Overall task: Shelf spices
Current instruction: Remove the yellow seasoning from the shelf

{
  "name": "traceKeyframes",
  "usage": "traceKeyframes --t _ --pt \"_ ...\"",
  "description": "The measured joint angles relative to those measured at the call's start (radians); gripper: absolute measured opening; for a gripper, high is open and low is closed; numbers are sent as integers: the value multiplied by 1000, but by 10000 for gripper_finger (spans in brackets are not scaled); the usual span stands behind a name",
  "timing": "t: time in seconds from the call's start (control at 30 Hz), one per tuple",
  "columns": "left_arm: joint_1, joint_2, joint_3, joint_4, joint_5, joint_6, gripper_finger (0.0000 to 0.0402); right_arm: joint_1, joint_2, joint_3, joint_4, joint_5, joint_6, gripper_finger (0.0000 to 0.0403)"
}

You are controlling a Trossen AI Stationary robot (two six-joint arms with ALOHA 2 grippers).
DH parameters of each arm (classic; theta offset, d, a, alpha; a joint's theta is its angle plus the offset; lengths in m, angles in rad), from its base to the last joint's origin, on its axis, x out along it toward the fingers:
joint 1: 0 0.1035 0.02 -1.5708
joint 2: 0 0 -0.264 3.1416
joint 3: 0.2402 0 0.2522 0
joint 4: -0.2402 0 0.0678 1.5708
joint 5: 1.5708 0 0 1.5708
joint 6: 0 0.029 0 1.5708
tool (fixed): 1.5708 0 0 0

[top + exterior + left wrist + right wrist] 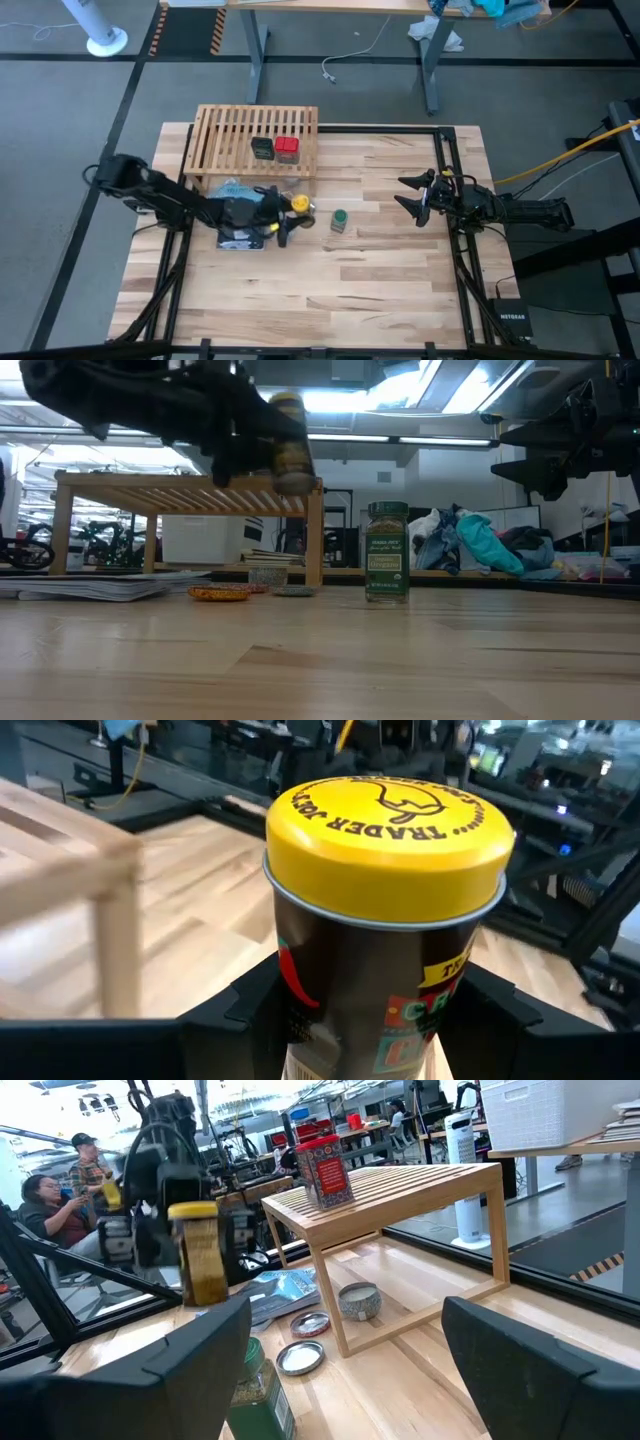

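Yellow-capped jar (385, 920): dark brown body, black lettering on cap. Green-capped jar (387, 551): green label. Shelf (256, 140): pale bamboo slats, carrying red tin (287, 149) and black tin (262, 148). Bench (380, 270): light butcher-block.

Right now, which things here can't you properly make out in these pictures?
- Black tin: on the shelf in the high view, label too small.
- Yellow-capped jar: left wrist view, base cut off by the left gripper.
- Green-capped jar: right wrist view, partly hidden behind a dark finger.

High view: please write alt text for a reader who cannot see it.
The left hand holds the yellow-capped jar beside the shelf, where the black tin and red tin stand. The green-capped jar stands on the table; the right hand waits open.
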Motion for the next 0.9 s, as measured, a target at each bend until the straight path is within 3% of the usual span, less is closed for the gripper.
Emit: traceKeyframes --t 0.4,0.9 --pt "-28 231 110 23 -49 -15 186 0 0 0 0 0 0 335" --pt "-10 379 116 142 -80 -38 186 0 0 0 0 0 0 335"
